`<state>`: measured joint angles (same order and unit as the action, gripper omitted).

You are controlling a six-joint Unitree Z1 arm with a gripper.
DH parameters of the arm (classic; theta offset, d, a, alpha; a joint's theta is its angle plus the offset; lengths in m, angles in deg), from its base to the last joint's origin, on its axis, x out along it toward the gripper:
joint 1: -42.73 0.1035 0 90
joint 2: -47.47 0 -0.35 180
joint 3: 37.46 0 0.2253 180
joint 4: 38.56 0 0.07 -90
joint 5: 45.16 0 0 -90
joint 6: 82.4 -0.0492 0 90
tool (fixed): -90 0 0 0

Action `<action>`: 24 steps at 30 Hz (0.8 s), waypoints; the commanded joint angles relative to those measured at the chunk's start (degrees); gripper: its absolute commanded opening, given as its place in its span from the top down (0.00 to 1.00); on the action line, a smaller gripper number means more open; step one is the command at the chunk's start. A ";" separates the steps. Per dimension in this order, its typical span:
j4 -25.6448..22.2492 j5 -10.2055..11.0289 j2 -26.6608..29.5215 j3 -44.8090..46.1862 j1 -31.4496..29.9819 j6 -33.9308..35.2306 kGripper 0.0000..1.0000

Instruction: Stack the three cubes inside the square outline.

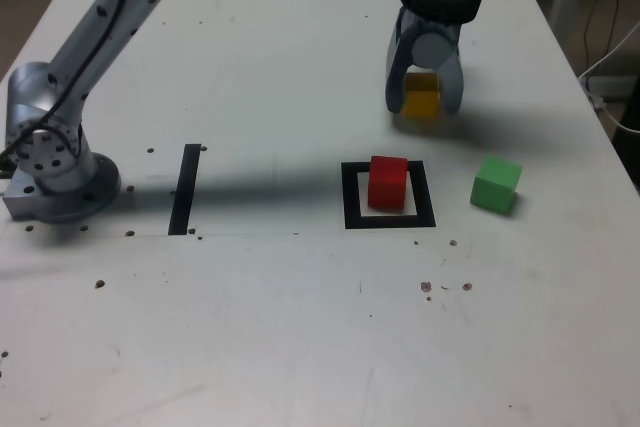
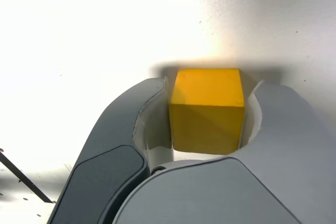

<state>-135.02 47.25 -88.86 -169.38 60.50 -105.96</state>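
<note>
The gripper (image 1: 424,94) pinches the yellow cube (image 1: 421,95) between its jaws, at the table (image 1: 280,67) surface behind the square outline (image 1: 390,219), where the red cube (image 1: 387,183) already sits. The green cube (image 1: 496,184) waits just beside the outline on the exterior view's right. I'd lift yellow well clear, centre it squarely over red, and lower it gently before letting go.

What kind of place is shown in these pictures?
Probably a robotics lab bench: a robot arm is bolted to a white table marked with a black tape square, and cables hang beside it.
</note>
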 commanded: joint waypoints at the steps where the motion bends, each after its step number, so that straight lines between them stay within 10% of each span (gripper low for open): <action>1: -0.38 0.01 0.04 0.12 -0.20 -0.08 0.71; 13: -1.22 0.47 7.96 5.43 -4.90 2.87 0.71; 24: -1.34 -3.36 15.87 13.12 -15.04 9.92 0.71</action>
<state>-136.29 44.27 -73.88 -156.80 46.55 -96.89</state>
